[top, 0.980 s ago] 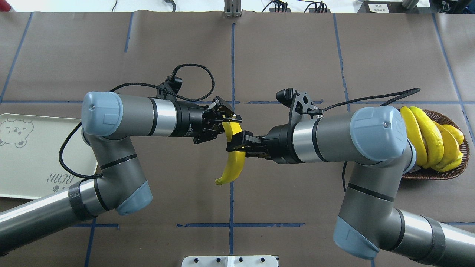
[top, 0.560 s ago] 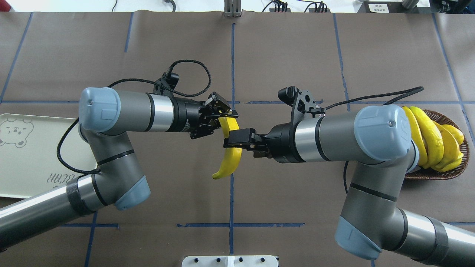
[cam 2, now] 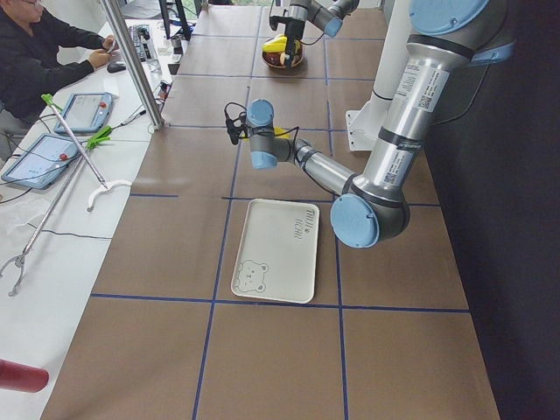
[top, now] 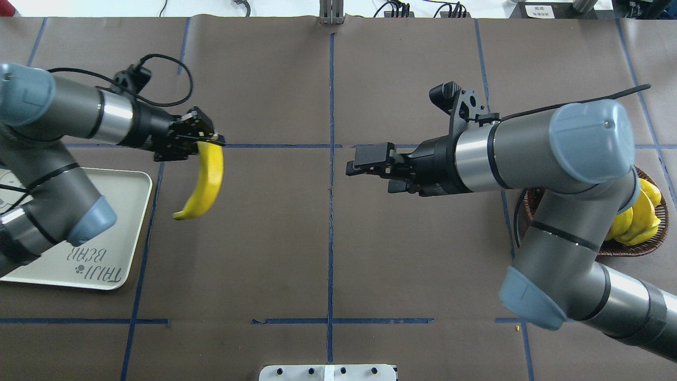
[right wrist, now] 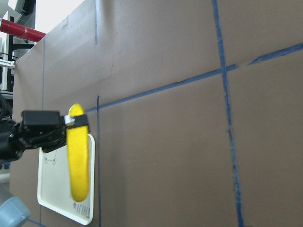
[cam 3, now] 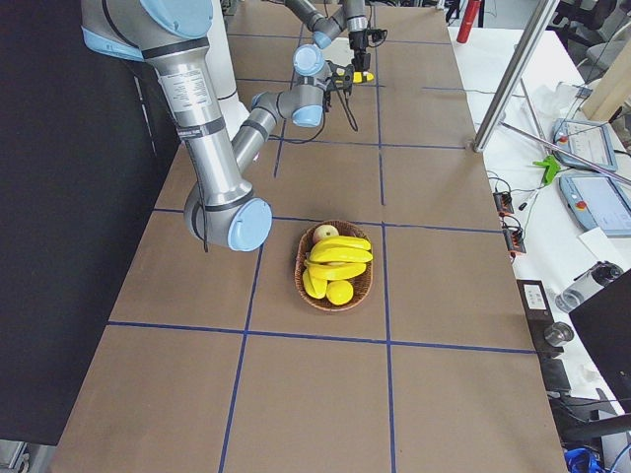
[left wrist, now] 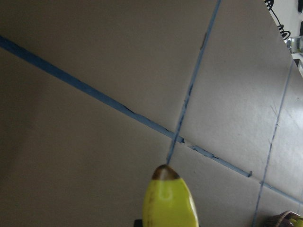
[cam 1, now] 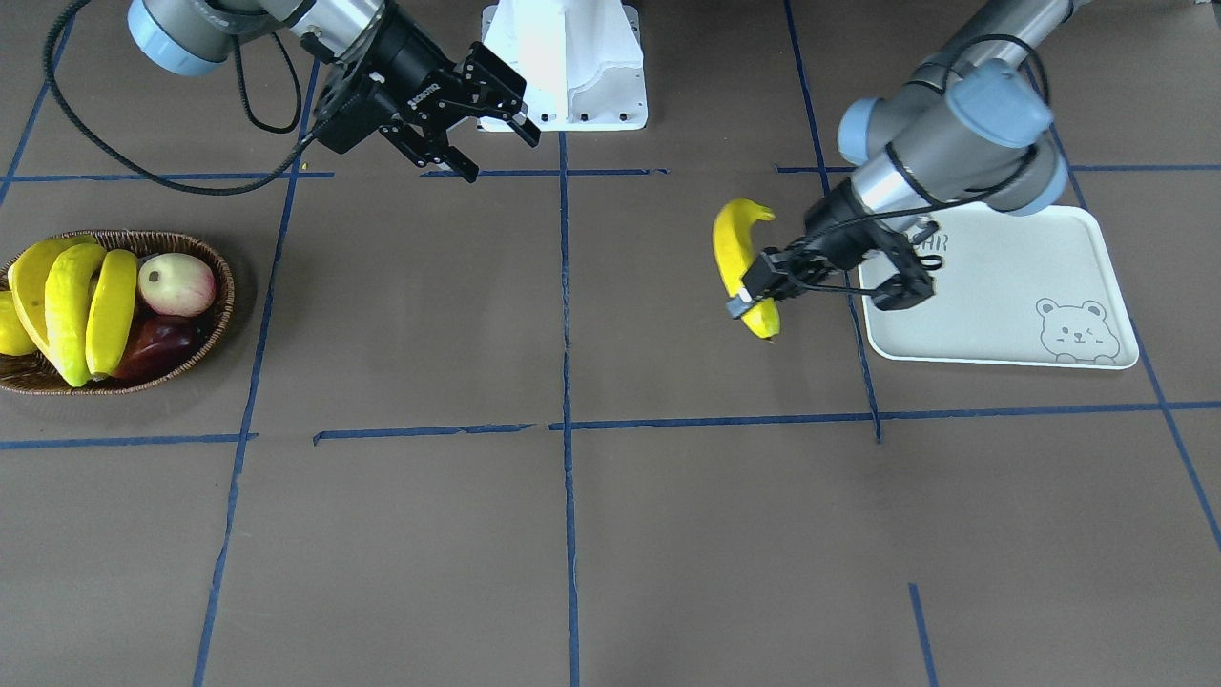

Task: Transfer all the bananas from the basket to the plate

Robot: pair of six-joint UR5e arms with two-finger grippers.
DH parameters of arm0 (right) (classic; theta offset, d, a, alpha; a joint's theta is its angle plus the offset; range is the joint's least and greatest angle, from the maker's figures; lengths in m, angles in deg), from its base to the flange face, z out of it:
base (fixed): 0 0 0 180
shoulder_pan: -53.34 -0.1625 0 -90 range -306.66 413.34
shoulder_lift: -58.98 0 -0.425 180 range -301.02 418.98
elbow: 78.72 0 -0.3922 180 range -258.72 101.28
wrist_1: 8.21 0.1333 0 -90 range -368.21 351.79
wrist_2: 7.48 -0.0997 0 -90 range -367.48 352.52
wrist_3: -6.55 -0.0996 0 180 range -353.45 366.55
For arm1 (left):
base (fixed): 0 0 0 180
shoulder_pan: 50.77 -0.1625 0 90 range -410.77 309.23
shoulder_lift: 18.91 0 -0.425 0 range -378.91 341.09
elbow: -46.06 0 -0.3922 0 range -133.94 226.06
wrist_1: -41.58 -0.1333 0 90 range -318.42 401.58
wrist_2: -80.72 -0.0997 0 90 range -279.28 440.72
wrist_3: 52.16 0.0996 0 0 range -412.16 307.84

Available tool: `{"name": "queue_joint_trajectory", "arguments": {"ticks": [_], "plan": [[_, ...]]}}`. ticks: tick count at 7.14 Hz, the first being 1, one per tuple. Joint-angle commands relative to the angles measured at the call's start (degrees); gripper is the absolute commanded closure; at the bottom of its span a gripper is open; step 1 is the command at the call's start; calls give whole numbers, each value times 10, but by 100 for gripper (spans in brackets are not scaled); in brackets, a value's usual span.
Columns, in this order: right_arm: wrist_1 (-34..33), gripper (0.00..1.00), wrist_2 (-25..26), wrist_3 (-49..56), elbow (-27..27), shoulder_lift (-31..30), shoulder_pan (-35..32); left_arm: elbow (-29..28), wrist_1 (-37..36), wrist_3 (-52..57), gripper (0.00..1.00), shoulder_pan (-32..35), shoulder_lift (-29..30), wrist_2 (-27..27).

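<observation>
– On the bench's (top: 264,238) left end, how many things?
– One white plate (top: 129,227), with the left arm (top: 87,222) bent over part of it. Just beside its edge, one left hand (top: 205,142) is clamped on the top end of one banana (top: 207,180), which hangs above the bench.
– And further right?
– One right hand (cam 1: 498,153), fingers spread, holding nothing. Then one basket (top: 653,241), half hidden under the right arm (top: 560,227). It holds four bananas (cam 1: 72,305), one lemon (cam 1: 10,329), one apple (cam 1: 176,284) and one dark red fruit (cam 1: 157,348).

left arm (top: 58,180) overhanging plate (top: 132,233), table centre (top: 275,238) open
</observation>
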Motion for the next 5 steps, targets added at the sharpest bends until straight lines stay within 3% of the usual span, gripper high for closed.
{"name": "queue_joint_trajectory", "arguments": {"ticks": [1,3,5], "plan": [[-49,0,-39,72,-3,-55,-63,37,-8,207,100,62,-180,18],[-155,0,-39,206,-23,-93,-97,31,-6,310,100,83,-270,16],[-195,0,-40,297,-51,-139,-110,-1,-10,323,100,81,-266,-28]]}}
